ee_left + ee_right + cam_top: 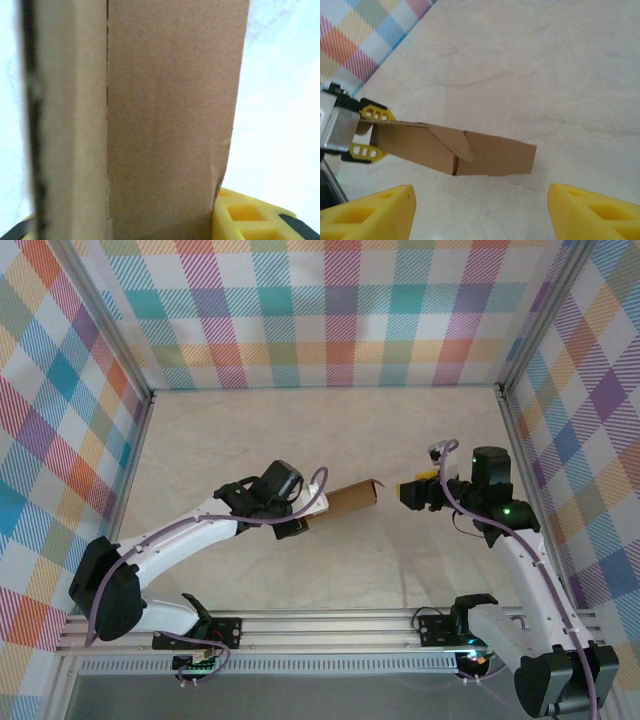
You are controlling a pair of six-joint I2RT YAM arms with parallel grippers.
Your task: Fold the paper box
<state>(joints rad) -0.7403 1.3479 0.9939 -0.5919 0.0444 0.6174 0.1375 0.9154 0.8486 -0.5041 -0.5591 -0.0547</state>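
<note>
The plaid walls (pixel 340 310) enclose a pale worktop (pixel 350 430), and both arms reach in over its middle from the near rail. Between them the paper box (pixel 352 498) is held off the worktop, a partly formed brown sleeve lying roughly level, with its long axis running from one arm toward the other. That pose probably serves the fold: one end is anchored, and the other is offered to the opposite arm. The left fingers (pixel 365 151) are clenched on the sleeve's near end, one yellow pad above the cardboard and one below. The left wrist view shows the board's face and a creased edge close up against a pad (pixel 245 215). The right fingers (pixel 375 210) stand released and spread wide, just short of the box's free end and not touching it, apparently lined up to press it. A small rounded tab (pixel 452 142) lies folded across the sleeve's side, not yet tucked in.
</note>
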